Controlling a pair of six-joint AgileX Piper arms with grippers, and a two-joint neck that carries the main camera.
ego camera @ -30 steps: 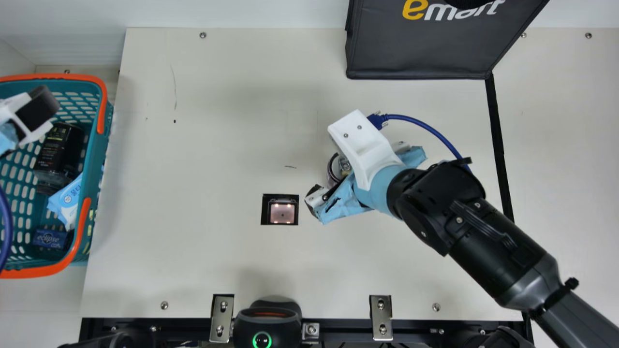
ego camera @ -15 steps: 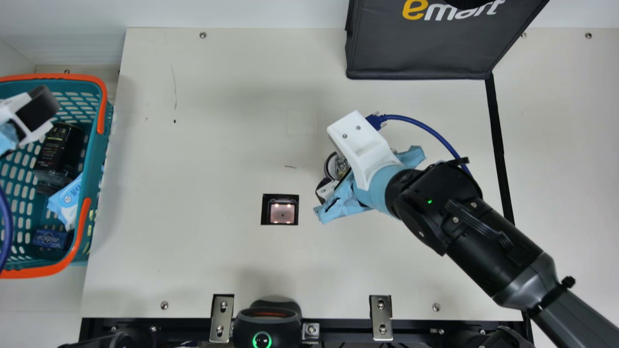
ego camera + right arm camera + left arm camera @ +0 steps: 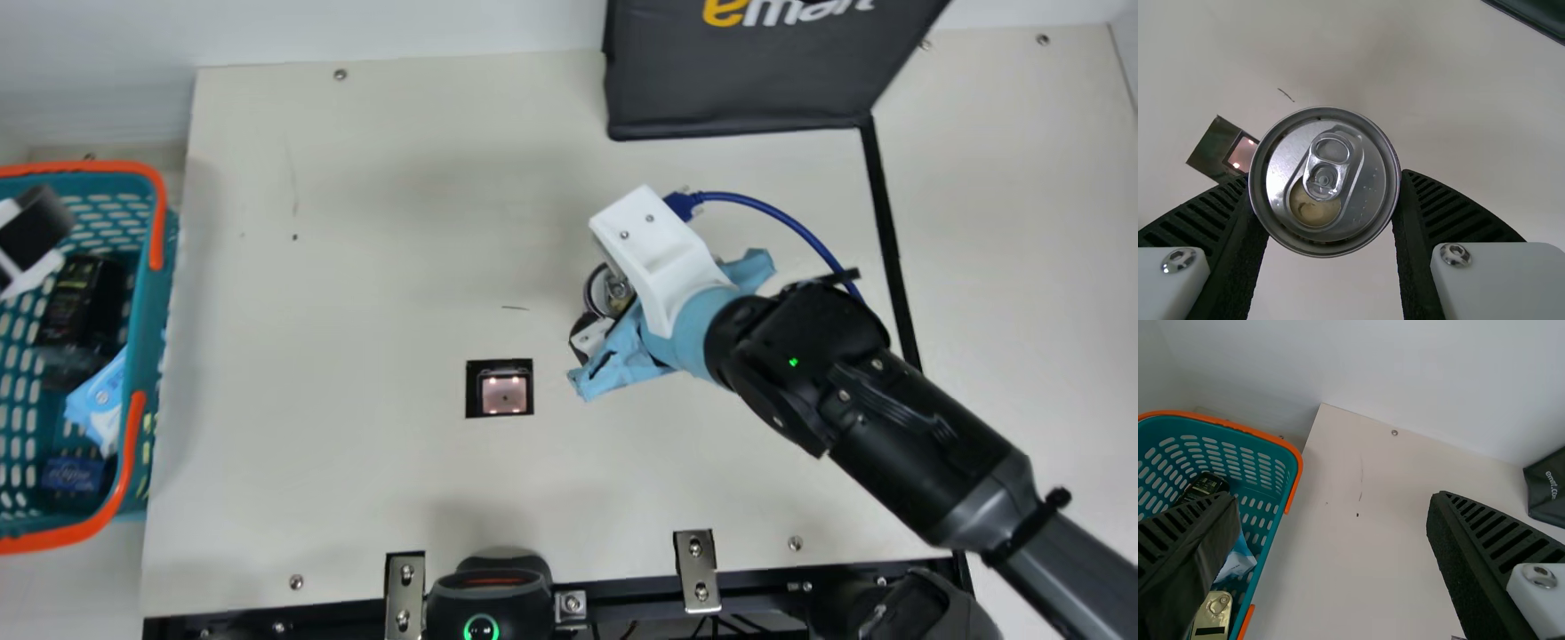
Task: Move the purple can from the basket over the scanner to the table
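In the main view we see the basket just beside the left edge of the table. Inside the basket, along its right side, we find a container at the back, a packet before it, and a small box nearest to us. The scanner lies in the table, near its middle. To the right of it and slightly behind, the can is between the two fingers of the right gripper. A bag is behind them, at the far edge.
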